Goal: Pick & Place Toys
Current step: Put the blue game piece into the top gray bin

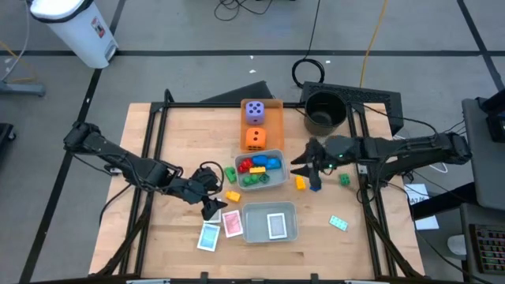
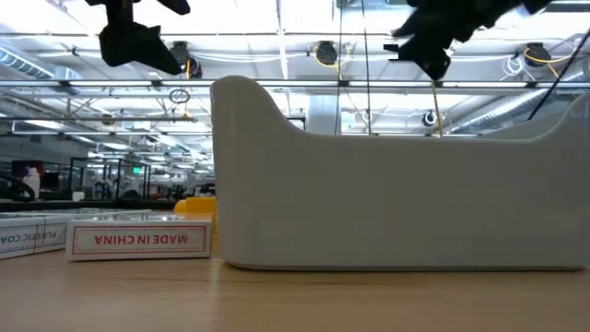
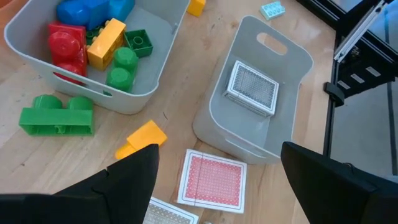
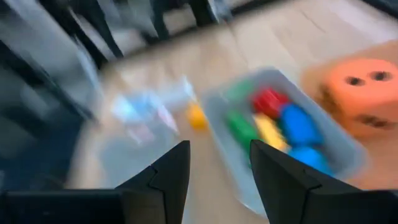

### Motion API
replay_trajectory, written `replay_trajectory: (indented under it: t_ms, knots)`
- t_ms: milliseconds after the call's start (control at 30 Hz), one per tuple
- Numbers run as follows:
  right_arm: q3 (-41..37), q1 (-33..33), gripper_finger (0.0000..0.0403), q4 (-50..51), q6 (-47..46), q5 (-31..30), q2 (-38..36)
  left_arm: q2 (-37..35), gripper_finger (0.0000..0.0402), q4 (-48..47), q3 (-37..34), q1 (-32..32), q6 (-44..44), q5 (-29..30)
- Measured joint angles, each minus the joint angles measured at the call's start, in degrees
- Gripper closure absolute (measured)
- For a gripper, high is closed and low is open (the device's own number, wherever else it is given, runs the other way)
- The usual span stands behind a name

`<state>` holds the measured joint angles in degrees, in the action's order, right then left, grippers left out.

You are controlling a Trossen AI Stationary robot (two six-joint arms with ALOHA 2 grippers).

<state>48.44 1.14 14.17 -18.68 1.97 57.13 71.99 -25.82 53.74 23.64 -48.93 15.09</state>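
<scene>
The pale wooden bench [image 1: 158, 237] carried a job that looked about half done. On the flat orange plastic tray [image 1: 275, 105] sat the purple dotted die [image 1: 254, 112] and the orange dotted die [image 1: 254, 139], both rounded at the corners and soft-looking. The upper grey plastic tray [image 1: 278, 180], smooth and with rounded walls, held glossy red, blue, green and yellow bricks [image 1: 259, 165]; the lower grey tray [image 1: 289, 233] held one white patterned card [image 1: 276, 226]. Left outside, as I judge, were a green studded brick [image 3: 56, 114] against the upper tray, a yellow brick [image 1: 233, 196], another yellow brick [image 1: 301, 182], a small green brick [image 1: 345, 180], a teal brick [image 1: 338, 223], a pink card [image 1: 232, 223] and a teal card [image 1: 209, 237]. The left gripper [image 1: 210, 207] hung above the pink card, its fingers wide apart and empty. The right gripper [image 1: 313, 183] was right of the upper tray, by the second yellow brick, fingers apart, holding nothing that I could see.
</scene>
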Motion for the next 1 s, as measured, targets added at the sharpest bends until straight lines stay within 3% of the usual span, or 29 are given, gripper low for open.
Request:
replay_trajectory:
  t_ms: [167,300,567,867,1000]
  knots:
    - [9.99,3.28,0.0243,19.23,28.59,-7.44,5.89,0.0,0.0062,0.02,0.0,-0.63,-0.3,0.0]
    - [12.36,5.26,0.0241,26.17,48.91,-7.92,8.94,0.0,0.0062,0.04,0.0,-1.39,-1.03,-0.02]
    - [10.66,5.68,0.0223,36.28,49.42,-7.73,11.53,0.0,0.0062,0.87,0.0,-1.92,-2.45,0.68]
    - [6.25,5.58,0.0146,40.51,52.21,-7.5,15.64,0.0,0.0062,1.45,0.0,-2.81,-5.4,2.0]
    - [3.65,5.2,0.0113,39.74,55.06,-4.25,16.31,0.0,0.0062,2.47,0.0,-3.76,-5.62,2.01]
